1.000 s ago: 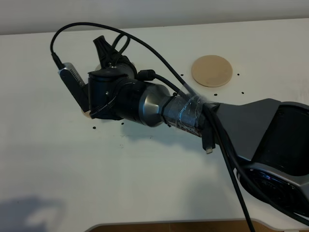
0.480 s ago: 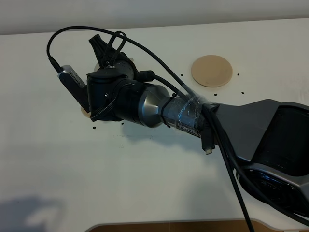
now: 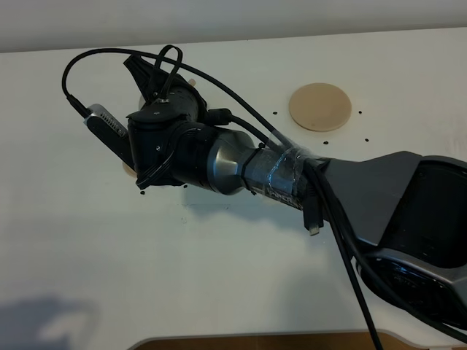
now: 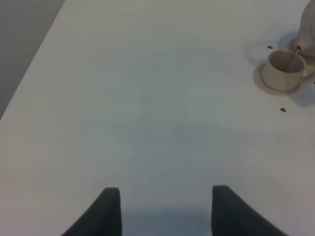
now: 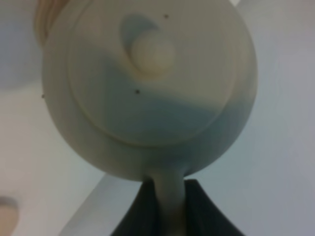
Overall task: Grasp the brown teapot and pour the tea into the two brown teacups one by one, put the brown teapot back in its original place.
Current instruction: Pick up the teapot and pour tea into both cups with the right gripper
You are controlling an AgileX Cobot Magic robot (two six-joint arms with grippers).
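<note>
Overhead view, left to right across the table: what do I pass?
silver wrist camera → right gripper → wide tan saucer → grey base link. The brown teapot is mostly hidden behind the gripper, so it is left out.

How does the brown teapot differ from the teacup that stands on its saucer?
The brown teapot is bigger and lidded; the teacup is small and open. The teapot hangs from the right end effector, while the teacup stands on its saucer. Both are beige.

Left wrist view is cropping the brown teapot (image 4: pixel 309 29), right wrist is looking blurry, and overhead the right arm (image 3: pixel 219 162) is covering it plus the teacup (image 4: pixel 279 69)
</note>
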